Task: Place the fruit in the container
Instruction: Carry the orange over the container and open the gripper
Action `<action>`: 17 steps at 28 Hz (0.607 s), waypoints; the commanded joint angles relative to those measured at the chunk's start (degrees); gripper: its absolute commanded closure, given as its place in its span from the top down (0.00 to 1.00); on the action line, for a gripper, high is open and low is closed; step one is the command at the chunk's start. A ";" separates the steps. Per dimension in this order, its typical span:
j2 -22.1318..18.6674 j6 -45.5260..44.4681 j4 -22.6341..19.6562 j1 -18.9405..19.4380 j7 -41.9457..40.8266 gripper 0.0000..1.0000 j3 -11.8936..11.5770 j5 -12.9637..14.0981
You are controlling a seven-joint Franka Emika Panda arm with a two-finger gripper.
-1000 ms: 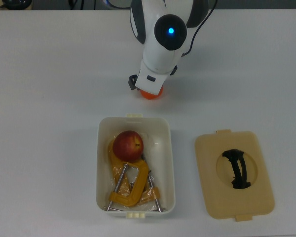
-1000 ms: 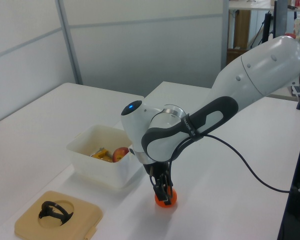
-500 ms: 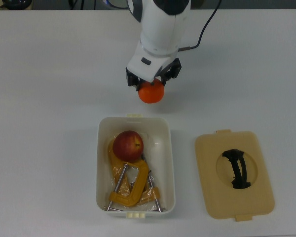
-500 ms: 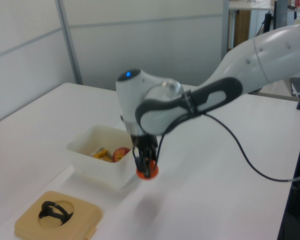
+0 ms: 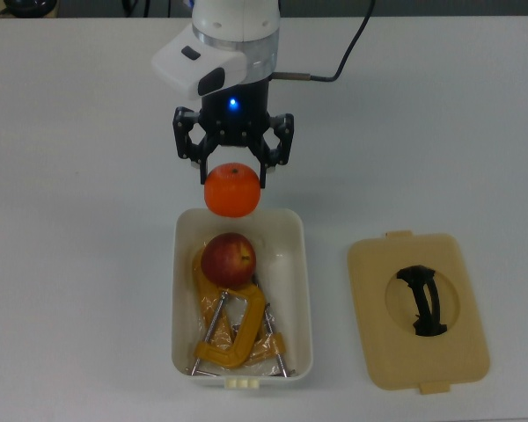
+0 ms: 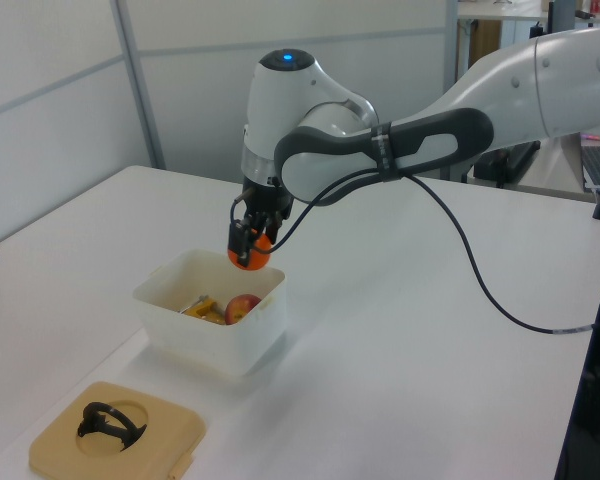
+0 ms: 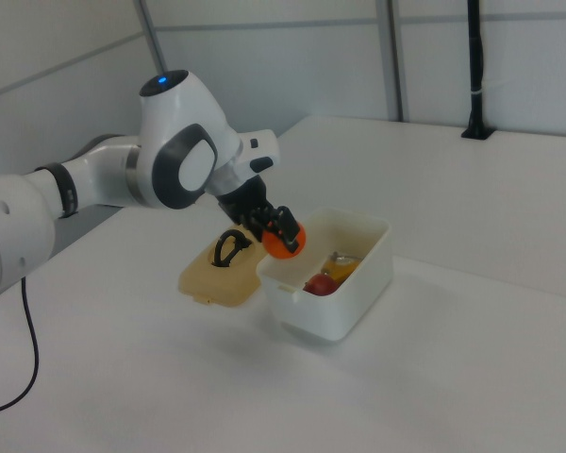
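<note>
My gripper (image 5: 232, 180) (image 6: 248, 248) (image 7: 281, 231) is shut on the bright orange fruit (image 5: 232, 192) (image 6: 249, 256) (image 7: 285, 240) and holds it in the air over the top end of the white container (image 5: 297, 290) (image 6: 205, 340) (image 7: 344, 304) in the top view. The red apple (image 5: 229, 258) (image 6: 242, 306) (image 7: 320, 284) lies inside the container, resting on yellow-orange metal clamps (image 5: 233, 338) (image 6: 201, 307) (image 7: 340, 266).
A flat tan lid (image 5: 420, 309) (image 6: 115, 435) (image 7: 219, 271) with a black handle lies on the white table beside the container, on the top view's right. A black cable (image 6: 480, 290) trails from the arm across the table.
The gripper has lifted the orange fruit off the table and carried it toward the container, from beyond its end to above its rim. The arm has swung round with it.
</note>
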 commanded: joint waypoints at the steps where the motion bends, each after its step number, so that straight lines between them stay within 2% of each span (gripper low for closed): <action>1: 2.02 7.45 -0.28 -0.41 4.35 0.47 -0.09 -0.58; 2: 2.37 9.55 -0.28 -0.41 4.44 0.54 -0.09 -0.58; 3: 2.63 10.53 -0.28 -0.41 4.44 0.70 -0.09 -0.58; 4: 2.98 11.32 -0.28 -0.41 4.62 0.95 -0.09 -0.58; 5: 3.07 11.77 -0.28 -0.50 4.79 1.00 -0.09 -0.66; 12: 2.90 11.16 -0.90 -0.41 5.41 1.00 -0.09 -1.02; 17: 1.15 0.19 -0.63 -0.41 5.32 1.00 -0.01 -1.02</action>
